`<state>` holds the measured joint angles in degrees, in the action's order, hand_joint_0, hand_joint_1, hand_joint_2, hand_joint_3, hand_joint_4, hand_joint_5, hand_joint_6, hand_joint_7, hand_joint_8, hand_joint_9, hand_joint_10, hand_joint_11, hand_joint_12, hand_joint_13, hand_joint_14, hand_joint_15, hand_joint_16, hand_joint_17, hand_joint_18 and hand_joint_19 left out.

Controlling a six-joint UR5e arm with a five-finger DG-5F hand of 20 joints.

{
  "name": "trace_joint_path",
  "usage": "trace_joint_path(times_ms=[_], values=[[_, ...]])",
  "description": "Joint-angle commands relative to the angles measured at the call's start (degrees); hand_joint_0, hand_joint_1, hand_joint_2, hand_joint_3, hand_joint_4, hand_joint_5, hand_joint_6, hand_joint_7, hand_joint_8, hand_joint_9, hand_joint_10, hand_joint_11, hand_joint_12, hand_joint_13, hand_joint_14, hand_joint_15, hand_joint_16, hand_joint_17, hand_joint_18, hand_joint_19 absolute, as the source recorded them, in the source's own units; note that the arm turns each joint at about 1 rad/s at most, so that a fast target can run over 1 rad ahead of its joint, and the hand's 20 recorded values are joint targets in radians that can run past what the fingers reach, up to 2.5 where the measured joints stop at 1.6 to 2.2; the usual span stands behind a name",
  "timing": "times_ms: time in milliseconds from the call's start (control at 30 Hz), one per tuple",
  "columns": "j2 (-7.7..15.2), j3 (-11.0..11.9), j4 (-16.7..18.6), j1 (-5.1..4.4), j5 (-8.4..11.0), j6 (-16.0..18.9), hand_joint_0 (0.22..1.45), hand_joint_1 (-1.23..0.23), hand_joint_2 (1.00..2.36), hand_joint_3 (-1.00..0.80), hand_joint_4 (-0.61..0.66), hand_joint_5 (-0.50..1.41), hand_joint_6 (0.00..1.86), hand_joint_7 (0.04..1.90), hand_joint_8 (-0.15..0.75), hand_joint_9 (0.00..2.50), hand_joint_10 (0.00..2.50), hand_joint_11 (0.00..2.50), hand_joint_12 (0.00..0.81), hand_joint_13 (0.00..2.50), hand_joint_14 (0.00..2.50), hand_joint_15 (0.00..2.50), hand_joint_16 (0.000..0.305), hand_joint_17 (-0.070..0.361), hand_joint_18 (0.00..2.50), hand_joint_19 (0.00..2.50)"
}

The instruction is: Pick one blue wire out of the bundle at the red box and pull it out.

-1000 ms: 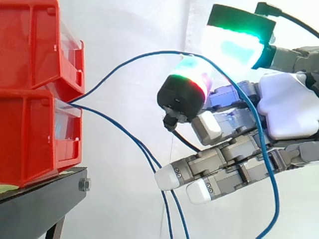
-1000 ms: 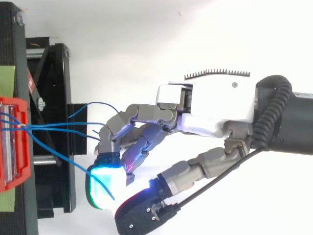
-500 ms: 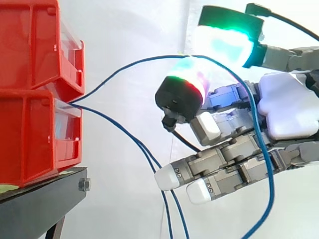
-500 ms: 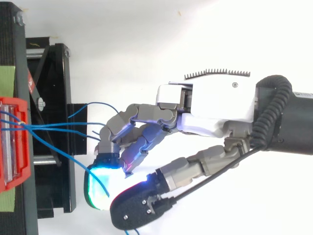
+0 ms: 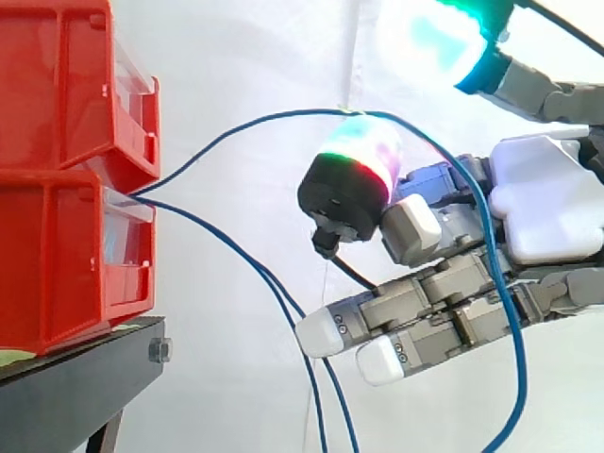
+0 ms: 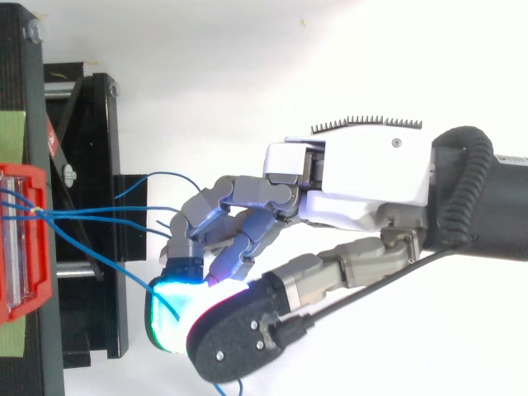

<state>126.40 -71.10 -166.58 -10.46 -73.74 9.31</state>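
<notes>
- The hand reaches in from the right, level with the two stacked red boxes and well apart from them.
- The boxes sit on a black stand in front of a white curtain.
- A bundle of blue wires comes out at the front of the boxes, where the upper one meets the lower one.
- One blue wire rises from that spot and arcs across open air to the hand. It crosses the hand's upper part, then drops down over it in a loose loop.
- From above, this wire runs off the red box on a slant and slips under the hand.
- I cannot tell whether the hand grips the wire or the wire only lies across it.
- Two other blue wires slope down from the boxes and hang below the hand.
</notes>
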Motion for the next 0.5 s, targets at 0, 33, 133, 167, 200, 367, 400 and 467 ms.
trace_joint_path(times_ms=[0,33,133,167,200,367,400,467], values=[[0.0,0.0,-0.1,0.0,0.0,0.0,0.4,-0.78,1.0,-0.5,0.26,-0.08,0.86,0.94,0.41,0.96,0.01,0.66,0.49,0.48,0.01,0.22,0.066,0.148,0.44,0.28],[0.0,0.0,-0.1,0.0,0.0,0.0,0.39,-0.8,1.0,-0.5,0.25,-0.08,0.87,0.93,0.411,0.96,0.01,0.66,0.494,0.49,0.01,0.22,0.066,0.148,0.45,0.27],[0.0,0.0,-0.1,0.0,0.0,0.0,0.4,-0.85,1.0,-0.5,0.24,-0.07,0.87,0.93,0.404,0.96,0.01,0.65,0.493,0.5,0.01,0.23,0.065,0.146,0.46,0.26],[0.0,0.0,-0.1,0.0,0.0,0.0,0.4,-0.87,1.0,-0.5,0.24,-0.07,0.86,0.94,0.401,0.96,0.01,0.65,0.49,0.51,0.01,0.22,0.065,0.145,0.48,0.26],[0.1,0.0,-0.1,0.0,0.09,0.0,0.4,-0.87,1.0,-0.5,0.24,-0.06,0.86,0.94,0.399,0.96,0.01,0.64,0.486,0.51,0.01,0.22,0.064,0.144,0.48,0.26],[0.1,0.0,0.0,0.0,0.0,0.0,0.47,-0.9,1.0,-0.5,0.21,-0.06,0.86,0.97,0.371,0.95,0.01,0.63,0.457,0.52,0.01,0.23,0.058,0.13,0.48,0.27],[0.0,0.0,-0.1,0.0,0.0,0.0,0.51,-0.89,1.0,-0.5,0.2,-0.06,0.86,0.99,0.362,0.95,0.01,0.63,0.445,0.52,0.01,0.23,0.055,0.123,0.47,0.26],[0.0,0.0,0.0,0.0,0.0,0.0,0.58,-0.9,1.0,-0.5,0.15,-0.07,0.86,1.06,0.349,0.94,0.02,0.63,0.429,0.52,0.01,0.24,0.051,0.116,0.47,0.28]])
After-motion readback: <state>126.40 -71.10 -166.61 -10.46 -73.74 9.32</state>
